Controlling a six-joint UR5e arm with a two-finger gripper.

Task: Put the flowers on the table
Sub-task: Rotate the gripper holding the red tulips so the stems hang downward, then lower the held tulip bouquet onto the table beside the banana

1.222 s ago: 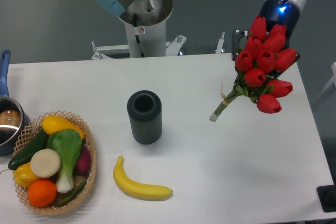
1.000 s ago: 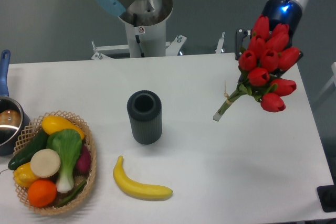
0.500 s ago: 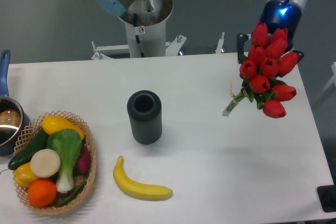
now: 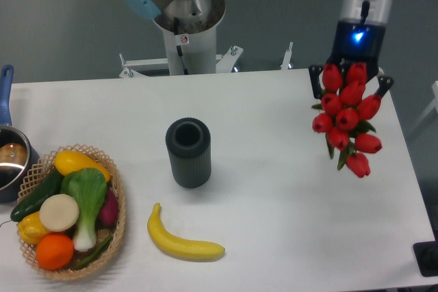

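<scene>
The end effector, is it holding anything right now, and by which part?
Yes, the end effector holds the flowers. The red buds hide the exact grip; it seems to be on the stems behind them.

Silver-grey jointed arm with pale blue caps, glowing blue wrist light, black two-finger gripper (image 4: 349,76), small label on base column

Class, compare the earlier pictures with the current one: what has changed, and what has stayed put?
The gripper has turned with the flowers in its grasp; the stems, earlier slanting left, are now hidden behind the buds. The vase, banana and basket stayed put.
</scene>
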